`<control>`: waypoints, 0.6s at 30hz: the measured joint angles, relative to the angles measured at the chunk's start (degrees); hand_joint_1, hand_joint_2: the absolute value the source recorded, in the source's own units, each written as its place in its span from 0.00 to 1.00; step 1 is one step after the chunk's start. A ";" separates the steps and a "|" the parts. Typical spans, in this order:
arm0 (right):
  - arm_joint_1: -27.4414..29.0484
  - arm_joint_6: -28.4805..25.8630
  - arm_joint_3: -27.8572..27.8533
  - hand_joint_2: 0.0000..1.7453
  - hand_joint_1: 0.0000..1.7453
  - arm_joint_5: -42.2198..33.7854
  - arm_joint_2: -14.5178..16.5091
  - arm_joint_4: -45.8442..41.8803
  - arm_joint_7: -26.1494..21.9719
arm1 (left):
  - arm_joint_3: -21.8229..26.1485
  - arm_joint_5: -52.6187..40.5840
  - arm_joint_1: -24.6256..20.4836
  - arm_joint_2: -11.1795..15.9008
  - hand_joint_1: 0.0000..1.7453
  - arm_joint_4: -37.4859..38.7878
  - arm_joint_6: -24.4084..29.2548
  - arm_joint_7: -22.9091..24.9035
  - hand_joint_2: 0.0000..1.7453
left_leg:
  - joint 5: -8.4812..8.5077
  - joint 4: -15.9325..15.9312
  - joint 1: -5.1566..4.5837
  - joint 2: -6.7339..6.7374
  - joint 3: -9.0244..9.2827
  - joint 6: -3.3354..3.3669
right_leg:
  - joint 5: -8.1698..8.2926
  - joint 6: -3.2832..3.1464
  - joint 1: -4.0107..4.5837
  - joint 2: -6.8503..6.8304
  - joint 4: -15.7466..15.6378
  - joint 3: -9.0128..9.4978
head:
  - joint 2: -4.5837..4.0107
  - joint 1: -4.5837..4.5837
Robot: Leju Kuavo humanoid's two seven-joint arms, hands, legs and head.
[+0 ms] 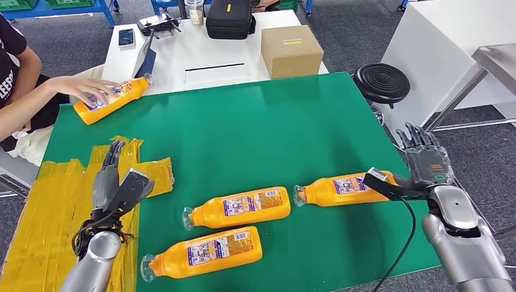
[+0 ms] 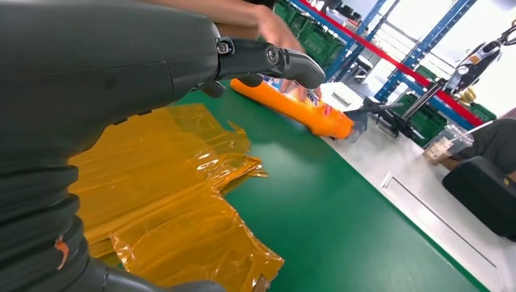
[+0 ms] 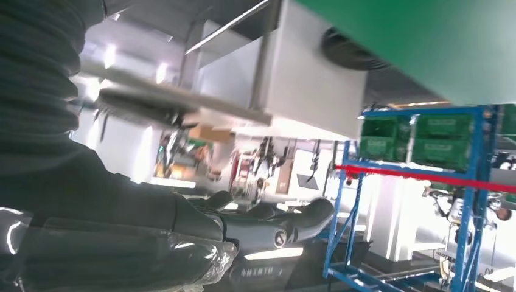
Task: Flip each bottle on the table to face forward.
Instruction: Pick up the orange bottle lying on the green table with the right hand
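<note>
Three orange bottles lie on their sides on the green table point(image 1: 268, 121) near its front edge, labels up: one at the front point(image 1: 204, 250), one in the middle point(image 1: 238, 207), one to the right point(image 1: 344, 188). A fourth orange bottle point(image 1: 111, 99) point(image 2: 292, 107) lies at the far left corner under a person's hand point(image 1: 91, 89). My left hand point(image 1: 115, 179) hovers open over the yellow tape, holding nothing. Beyond the table's right edge, my right hand point(image 1: 423, 158) is open with fingers spread, just right of the right bottle and not touching it.
Crinkled yellow tape point(image 1: 67, 201) point(image 2: 164, 182) covers the table's left part. Behind stands a white desk point(image 1: 176, 55) with a cardboard box point(image 1: 291, 51), black bag point(image 1: 229, 18) and phone point(image 1: 126, 38). A black stool point(image 1: 381, 82) sits off the right edge.
</note>
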 joint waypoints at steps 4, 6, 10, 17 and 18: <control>-2.37 4.26 1.64 1.00 0.00 -2.57 2.74 2.28 -2.91 | 0.05 -0.08 -0.03 -0.21 0.00 0.48 -0.24 0.26 1.00 | 0.02 0.00 0.00 -0.11 -0.01 -0.01 | 0.00 0.00 -0.01 -0.06 0.00 0.02 | 0.00 0.01; -3.08 6.35 2.49 1.00 0.00 -3.76 3.29 3.15 -4.20 | 0.15 -0.09 -0.03 -0.22 0.00 0.55 -0.32 0.31 1.00 | 0.02 0.00 -0.01 -0.14 -0.02 -0.01 | 0.00 0.00 -0.01 -0.08 0.00 0.03 | 0.00 0.01; -5.50 10.79 4.47 1.00 0.00 -5.87 3.59 5.41 -6.12 | 0.63 -0.09 -0.03 -0.26 0.00 0.62 -0.34 0.61 1.00 | 0.02 0.00 -0.01 -0.13 -0.02 0.00 | 0.00 0.00 -0.02 -0.07 0.00 0.03 | 0.00 0.02; -10.87 16.86 8.32 1.00 0.00 -8.76 3.68 10.45 -7.83 | 1.19 -0.08 -0.12 -0.27 0.00 0.70 -0.27 0.86 1.00 | 0.02 0.01 0.00 -0.14 0.11 0.00 | 0.03 0.04 -0.01 -0.10 -0.01 0.14 | 0.00 0.02; -11.72 17.71 9.02 1.00 0.00 -9.31 3.59 11.26 -7.98 | 1.25 -0.06 -0.18 -0.27 0.00 0.76 -0.25 0.93 1.00 | 0.02 0.01 0.00 -0.14 0.14 0.00 | 0.04 0.04 -0.01 -0.10 -0.01 0.16 | 0.00 0.02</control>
